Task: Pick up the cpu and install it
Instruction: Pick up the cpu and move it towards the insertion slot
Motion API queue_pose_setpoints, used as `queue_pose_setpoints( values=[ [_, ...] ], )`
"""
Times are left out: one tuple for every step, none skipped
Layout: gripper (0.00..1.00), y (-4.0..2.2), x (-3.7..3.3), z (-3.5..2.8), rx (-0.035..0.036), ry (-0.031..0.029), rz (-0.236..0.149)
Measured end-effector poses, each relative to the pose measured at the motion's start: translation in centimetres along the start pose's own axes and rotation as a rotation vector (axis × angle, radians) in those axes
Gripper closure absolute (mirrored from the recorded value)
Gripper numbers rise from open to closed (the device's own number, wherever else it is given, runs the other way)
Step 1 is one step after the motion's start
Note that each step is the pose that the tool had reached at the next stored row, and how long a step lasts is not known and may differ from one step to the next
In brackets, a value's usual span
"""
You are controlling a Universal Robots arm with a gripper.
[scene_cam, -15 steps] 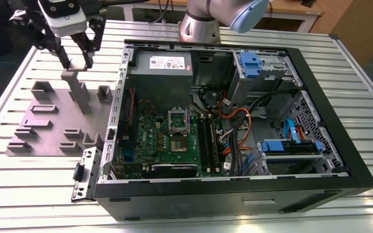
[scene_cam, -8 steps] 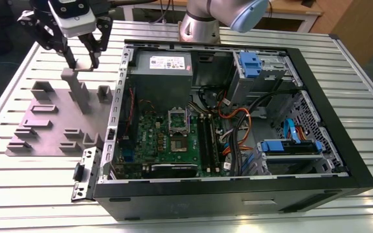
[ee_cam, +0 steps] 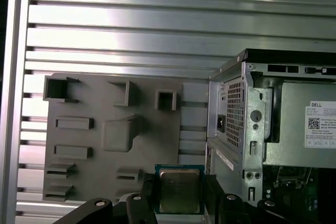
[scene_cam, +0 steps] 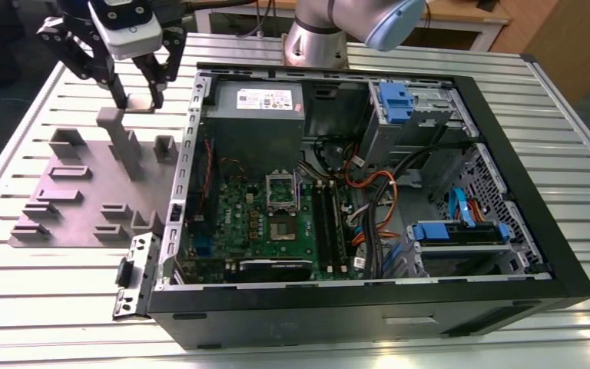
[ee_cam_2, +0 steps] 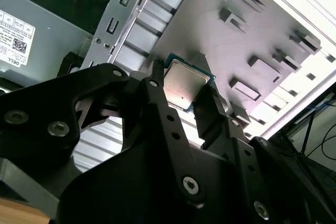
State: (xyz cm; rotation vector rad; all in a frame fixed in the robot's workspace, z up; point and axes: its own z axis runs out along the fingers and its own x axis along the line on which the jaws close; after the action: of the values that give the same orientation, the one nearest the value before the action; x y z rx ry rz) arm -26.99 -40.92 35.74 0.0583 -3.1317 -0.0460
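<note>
The cpu (ee_cam: 178,190) is a flat square chip with a silver top, clamped edge-on between my black fingers (ee_cam: 149,195). In the second wrist view the cpu (ee_cam_2: 186,85) also sits between the two fingers. My gripper (scene_cam: 137,101) is shut on it and hangs above the far end of the grey holder plate (scene_cam: 80,192), at the exterior view's left of the open computer case (scene_cam: 541,254). The green motherboard with its silver socket frame (scene_cam: 280,191) lies inside the case, well away from the gripper.
The holder plate (ee_cam: 105,129) carries several raised blocks and one tall post (scene_cam: 123,146). A grey power supply box (scene_cam: 259,108) fills the case's far corner. Cables and blue drive brackets (scene_cam: 459,231) crowd the case's right. The slatted metal table (scene_cam: 59,307) surrounds everything.
</note>
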Motion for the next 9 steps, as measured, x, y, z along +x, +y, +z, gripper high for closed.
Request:
queue_pose_setpoints(
  values=[
    [0.53, 0.0, -0.11, 0.0, -0.0001, -0.0001, 0.0],
    [0.53, -0.01, -0.21, 0.0, -0.0001, -0.0001, 0.0],
    [0.53, -0.01, -0.31, 0.0, -0.0001, -0.0001, 0.0],
    [0.53, -0.02, -0.41, 0.0, 0.0, 0.0, 0.0],
    [0.53, -0.02, -0.51, 0.0, -0.0001, -0.0001, 0.0],
    [0.53, -0.03, -0.61, 0.0, -0.0001, -0.0001, 0.0],
    [0.53, -0.03, -0.71, 0.0, -0.0001, -0.0001, 0.0],
    [0.53, -0.03, -0.81, 0.0, -0.0001, -0.0001, 0.0],
    [0.53, -0.03, -0.91, -0.01, 0.0, 0.0, 0.0]
  ],
)
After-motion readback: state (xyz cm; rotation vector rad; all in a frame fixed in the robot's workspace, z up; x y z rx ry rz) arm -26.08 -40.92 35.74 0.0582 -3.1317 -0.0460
